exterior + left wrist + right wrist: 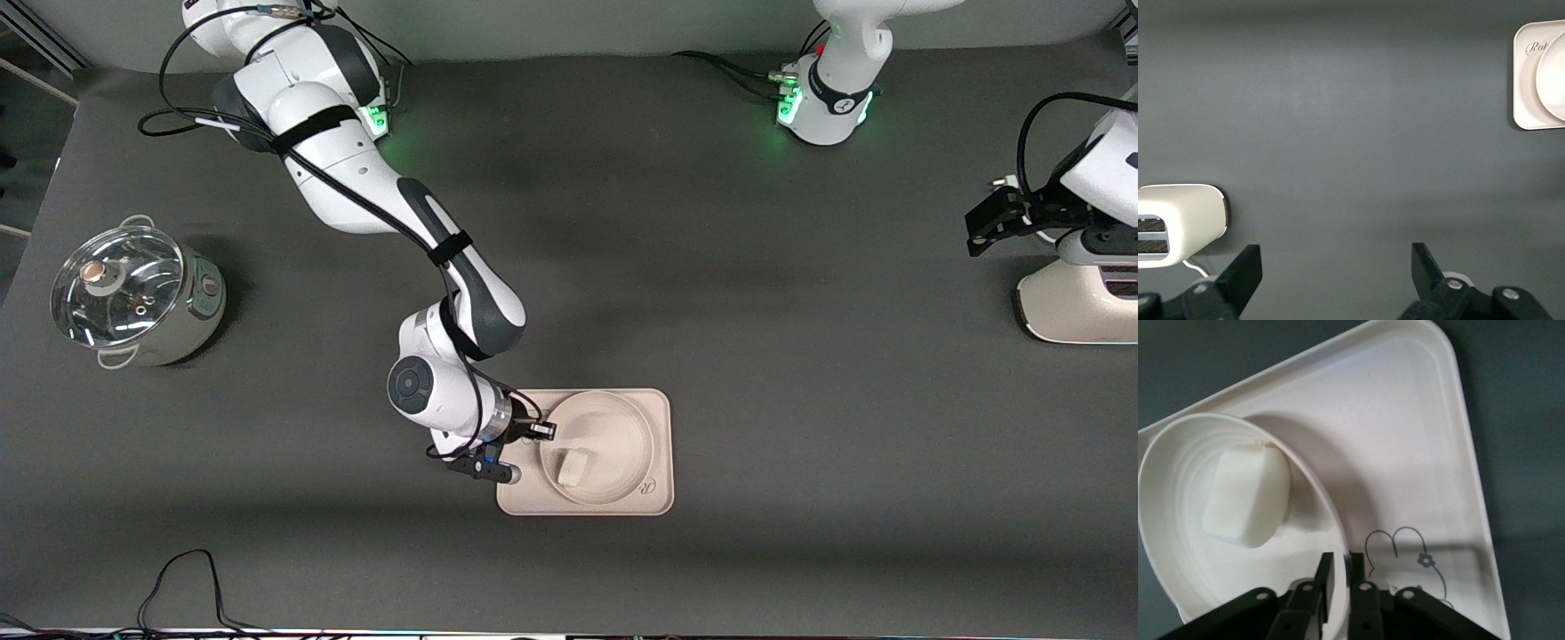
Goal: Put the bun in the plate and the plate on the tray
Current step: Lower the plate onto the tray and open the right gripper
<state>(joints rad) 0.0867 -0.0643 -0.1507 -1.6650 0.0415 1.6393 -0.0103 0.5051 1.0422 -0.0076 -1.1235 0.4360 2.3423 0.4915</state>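
Observation:
The round cream plate [613, 427] is over the rectangular tray [662, 404], within its outline; I cannot tell whether it rests flat. The off-white bun [573, 467] lies in the plate, near its rim on the side nearer the front camera. My right gripper [536, 433] is just opening at the plate's rim at the side toward the right arm's end. The right wrist view shows its fingers [1340, 570] at the rim, with the bun [1248, 497], plate [1178, 520] and the tray's rabbit drawing [1405, 550]. My left gripper [987, 227] waits open and empty [1337, 267] over the table beside the toaster.
A cream pot with a glass lid [133, 293] stands at the right arm's end. A white toaster [1076, 302] stands at the left arm's end; it also shows in the left wrist view [1178, 213]. A black cable [187, 578] lies near the front edge.

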